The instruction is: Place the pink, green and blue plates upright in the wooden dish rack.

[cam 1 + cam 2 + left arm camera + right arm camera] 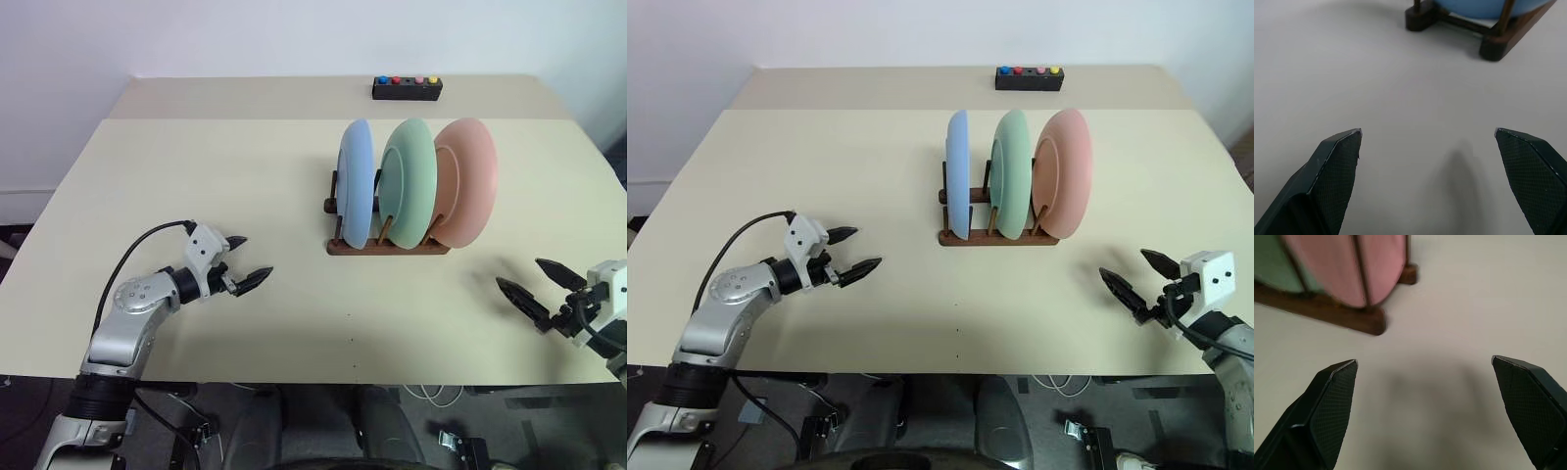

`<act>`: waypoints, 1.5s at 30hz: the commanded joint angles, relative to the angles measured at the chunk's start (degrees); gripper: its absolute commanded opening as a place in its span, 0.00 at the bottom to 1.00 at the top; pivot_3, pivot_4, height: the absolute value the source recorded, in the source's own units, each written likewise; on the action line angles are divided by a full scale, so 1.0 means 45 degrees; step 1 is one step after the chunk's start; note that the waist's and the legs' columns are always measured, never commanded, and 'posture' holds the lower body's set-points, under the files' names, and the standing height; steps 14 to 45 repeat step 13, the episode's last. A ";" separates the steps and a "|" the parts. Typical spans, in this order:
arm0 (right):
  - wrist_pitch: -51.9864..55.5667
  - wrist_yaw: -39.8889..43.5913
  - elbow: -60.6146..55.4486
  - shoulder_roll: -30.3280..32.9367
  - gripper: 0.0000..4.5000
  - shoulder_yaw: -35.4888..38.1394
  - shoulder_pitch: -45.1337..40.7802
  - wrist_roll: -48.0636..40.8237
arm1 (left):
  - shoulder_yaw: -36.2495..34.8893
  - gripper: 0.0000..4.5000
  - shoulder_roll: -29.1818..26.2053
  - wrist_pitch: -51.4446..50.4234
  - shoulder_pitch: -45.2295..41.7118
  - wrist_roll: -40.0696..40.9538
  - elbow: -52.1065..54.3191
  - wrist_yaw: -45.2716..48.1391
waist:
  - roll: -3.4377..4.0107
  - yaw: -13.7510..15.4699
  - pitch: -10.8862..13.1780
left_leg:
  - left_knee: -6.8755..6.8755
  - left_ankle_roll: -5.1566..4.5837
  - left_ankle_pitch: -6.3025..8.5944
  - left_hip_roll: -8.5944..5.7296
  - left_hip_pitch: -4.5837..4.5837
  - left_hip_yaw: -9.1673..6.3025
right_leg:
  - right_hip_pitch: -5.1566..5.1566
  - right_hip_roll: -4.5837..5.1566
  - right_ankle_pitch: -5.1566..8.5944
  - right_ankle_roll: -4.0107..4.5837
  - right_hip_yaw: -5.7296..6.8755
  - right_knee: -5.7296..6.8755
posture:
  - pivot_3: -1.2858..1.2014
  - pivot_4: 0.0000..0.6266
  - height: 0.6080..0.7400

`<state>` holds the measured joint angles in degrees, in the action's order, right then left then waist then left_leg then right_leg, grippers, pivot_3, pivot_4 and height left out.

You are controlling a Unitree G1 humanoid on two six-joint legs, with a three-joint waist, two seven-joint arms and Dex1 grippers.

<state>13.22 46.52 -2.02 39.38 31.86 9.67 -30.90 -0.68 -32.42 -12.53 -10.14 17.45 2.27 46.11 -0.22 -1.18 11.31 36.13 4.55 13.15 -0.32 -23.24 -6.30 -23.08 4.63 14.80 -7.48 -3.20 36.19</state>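
Three plates stand upright in the dark wooden dish rack [387, 247] near the table's middle: the blue plate [357, 184] on the left, the green plate [409, 182] in the centre, the pink plate [466, 182] on the right. My left gripper [245, 262] hovers open over the table, well to the left of the rack, with nothing between its fingers. My right gripper [536, 284] is open and empty too, near the front right edge, off to the right of the rack. The right wrist view has the pink plate [1376, 264] and a rack rail [1327, 311] ahead of the fingers.
A black box [407, 88] with coloured buttons sits at the table's far edge behind the rack. The beige table [196, 176] stretches wide on the left and in front of the rack.
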 commanded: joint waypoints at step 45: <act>-0.0687 0.0890 0.1806 0.0295 0.99 -0.0448 -0.1592 0.0236 | -0.0725 1.00 -0.0163 -0.0037 0.0898 0.0085 0.1234 -0.0483 | 0.0000 -0.0008 -0.0001 | -0.0010 0.0000 0.0000 0.0000 0.0009 -0.0006 | 0.0006 -0.0002 0.0000 -0.0011 0.0001 0.0004 | 0.52 0.24 0.96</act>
